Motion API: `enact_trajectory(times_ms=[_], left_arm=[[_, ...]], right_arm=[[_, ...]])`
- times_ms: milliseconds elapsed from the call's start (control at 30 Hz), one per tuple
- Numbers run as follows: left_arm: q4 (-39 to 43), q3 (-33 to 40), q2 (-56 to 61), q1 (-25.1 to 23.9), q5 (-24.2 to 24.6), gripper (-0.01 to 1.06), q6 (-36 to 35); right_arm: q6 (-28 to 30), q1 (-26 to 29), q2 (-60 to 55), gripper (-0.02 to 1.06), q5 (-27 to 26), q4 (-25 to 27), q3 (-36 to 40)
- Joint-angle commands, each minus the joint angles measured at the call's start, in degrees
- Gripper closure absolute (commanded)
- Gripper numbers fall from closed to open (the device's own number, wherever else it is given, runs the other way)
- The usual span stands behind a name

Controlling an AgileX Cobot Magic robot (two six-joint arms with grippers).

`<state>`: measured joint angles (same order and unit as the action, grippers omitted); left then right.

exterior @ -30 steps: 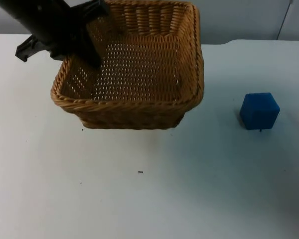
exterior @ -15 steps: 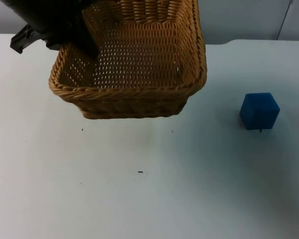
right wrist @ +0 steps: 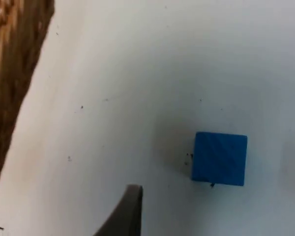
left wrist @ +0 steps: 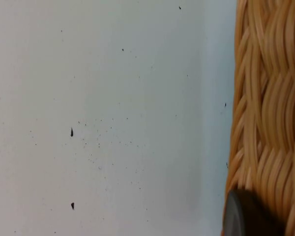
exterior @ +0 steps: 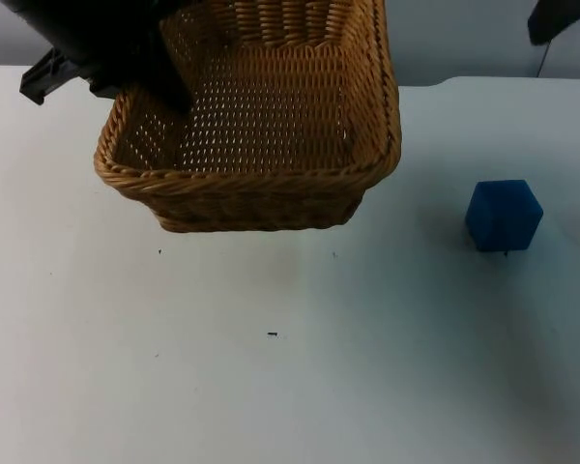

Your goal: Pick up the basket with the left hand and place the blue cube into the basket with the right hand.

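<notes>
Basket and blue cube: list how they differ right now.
The wicker basket is tan, woven and open-topped; the blue cube is solid and plain. The basket is far larger. The left gripper holds the basket by its rim, lifted and tilted; the cube sits untouched on the white table.

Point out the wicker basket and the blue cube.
wicker basket [exterior: 251, 198]: top view, front wall.
blue cube [right wrist: 220, 158]: right wrist view, top face.
</notes>
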<state>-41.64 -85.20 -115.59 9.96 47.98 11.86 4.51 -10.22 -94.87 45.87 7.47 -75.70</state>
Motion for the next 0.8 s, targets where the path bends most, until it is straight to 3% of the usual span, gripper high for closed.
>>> enact_trajectory(times_ms=[0,467,767], left_arm=[[-1.5,-0.2,0.9,-0.1,0.2,1.05,-0.1],[-1.5,-0.2,0.9,-0.1,0.2,1.05,0.2],[-1.5,-0.2,0.9,0.5,0.2,1.05,0.4]], right_arm=[[-1.3,-0.3,-2.2,0.11,-0.9,-1.7,-0.6],[-2.8,-0.3,-15.1,0.11,-4.6,-2.8,-2.1],[-3.2,-0.3,-22.9,0.11,-1.3,-2.7,-9.3]])
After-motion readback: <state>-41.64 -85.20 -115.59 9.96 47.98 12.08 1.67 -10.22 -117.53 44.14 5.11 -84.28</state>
